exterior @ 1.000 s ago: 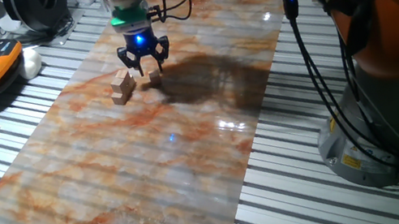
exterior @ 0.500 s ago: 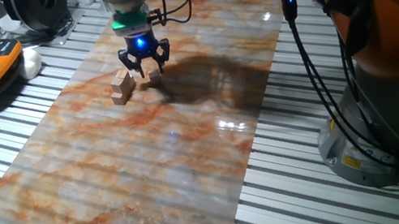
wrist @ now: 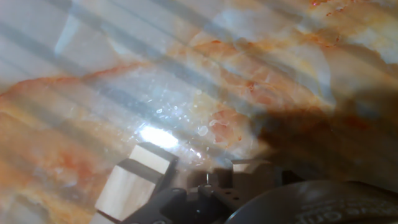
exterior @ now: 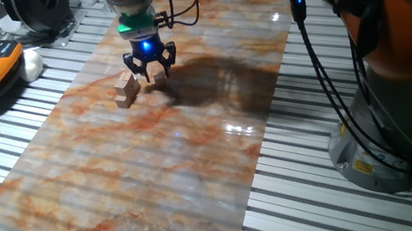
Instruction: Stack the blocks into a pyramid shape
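In the upper left of the fixed view, the gripper [exterior: 151, 67] hangs low over the marbled table [exterior: 198, 168], fingers spread apart around a single wooden block [exterior: 159, 78]. A small cluster of blocks [exterior: 126, 89] sits just beside it, to its left.
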You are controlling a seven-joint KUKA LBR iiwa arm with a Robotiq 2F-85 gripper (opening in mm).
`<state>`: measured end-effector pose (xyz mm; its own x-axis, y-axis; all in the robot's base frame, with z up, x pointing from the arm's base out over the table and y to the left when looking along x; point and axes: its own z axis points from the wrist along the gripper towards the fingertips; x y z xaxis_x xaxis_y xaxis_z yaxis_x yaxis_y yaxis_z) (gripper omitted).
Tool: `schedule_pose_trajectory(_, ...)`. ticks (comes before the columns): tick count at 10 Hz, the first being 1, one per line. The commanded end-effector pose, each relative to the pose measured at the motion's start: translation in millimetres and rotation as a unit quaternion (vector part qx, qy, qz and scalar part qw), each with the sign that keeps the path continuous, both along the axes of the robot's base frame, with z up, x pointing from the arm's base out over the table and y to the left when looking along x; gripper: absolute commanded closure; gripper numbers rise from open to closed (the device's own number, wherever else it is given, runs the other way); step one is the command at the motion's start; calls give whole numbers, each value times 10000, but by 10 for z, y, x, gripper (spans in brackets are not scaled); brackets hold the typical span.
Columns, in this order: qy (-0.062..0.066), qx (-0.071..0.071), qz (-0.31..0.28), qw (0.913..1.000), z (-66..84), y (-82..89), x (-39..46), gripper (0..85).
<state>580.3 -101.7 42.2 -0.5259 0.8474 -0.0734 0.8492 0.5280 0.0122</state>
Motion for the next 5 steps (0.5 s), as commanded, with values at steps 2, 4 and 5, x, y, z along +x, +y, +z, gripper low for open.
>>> schedule_pose_trajectory(2, -11, -2, 33, 10000, -5, -15, -26, 340)
schedule_pose_trajectory(4, -44, 76, 84, 9999, -27, -28, -53, 340)
schedule_pose_trajectory(5, -47, 70, 99, 9999, -41, -28, -52, 340)
